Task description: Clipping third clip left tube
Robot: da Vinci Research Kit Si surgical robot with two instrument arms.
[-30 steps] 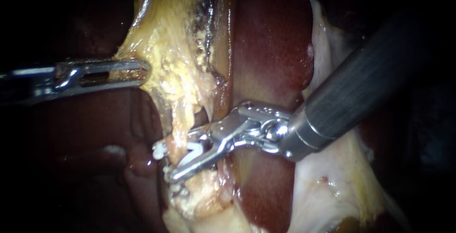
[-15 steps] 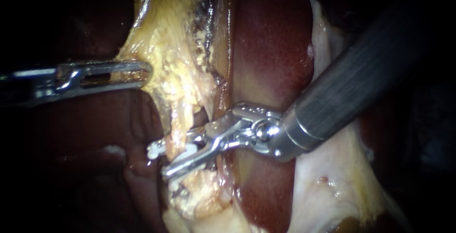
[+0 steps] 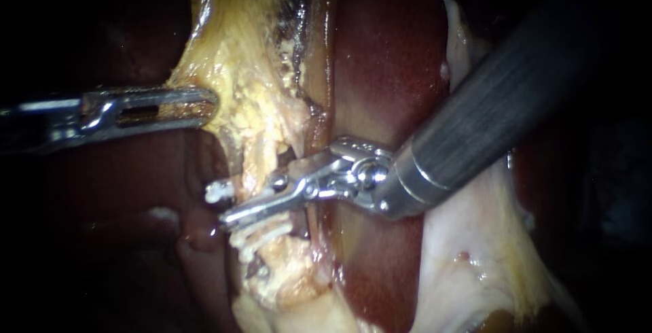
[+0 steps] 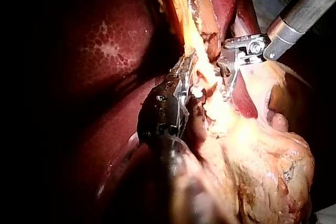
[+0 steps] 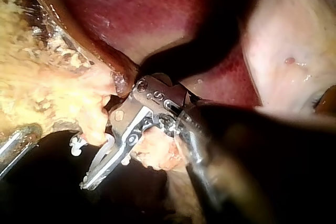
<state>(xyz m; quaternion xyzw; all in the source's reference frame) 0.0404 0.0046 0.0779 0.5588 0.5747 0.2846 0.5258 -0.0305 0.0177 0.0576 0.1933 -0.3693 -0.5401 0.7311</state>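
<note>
The left tube (image 3: pixel 252 170) is a thin yellowish strand running down from fatty tissue (image 3: pixel 251 68). My right instrument (image 3: pixel 219 205) comes in from the upper right. Its jaws straddle the tube, close together, holding a white clip (image 3: pixel 213 190) whose tip sticks out past the tube. Two white clips (image 3: pixel 261 236) sit on the tube just below the jaws. My left instrument (image 3: pixel 207 105) is shut on the edge of the fatty tissue higher up. The right wrist view shows the right instrument (image 5: pixel 84 163) with the clip (image 5: pixel 77 145) beside the tube. The left wrist view shows both my left instrument (image 4: pixel 185 74) and my right instrument (image 4: pixel 228 85).
The dark red liver (image 3: pixel 387 68) lies behind the right instrument's wrist. Pale tissue (image 3: pixel 468 258) spreads under its thick shaft (image 3: pixel 489 122). More liver (image 3: pixel 136 183) fills the dim area under the left instrument.
My right instrument has slid up along the tube, uncovering the two clips below. Its jaws have come closer together around the tube. The left instrument has held still.
</note>
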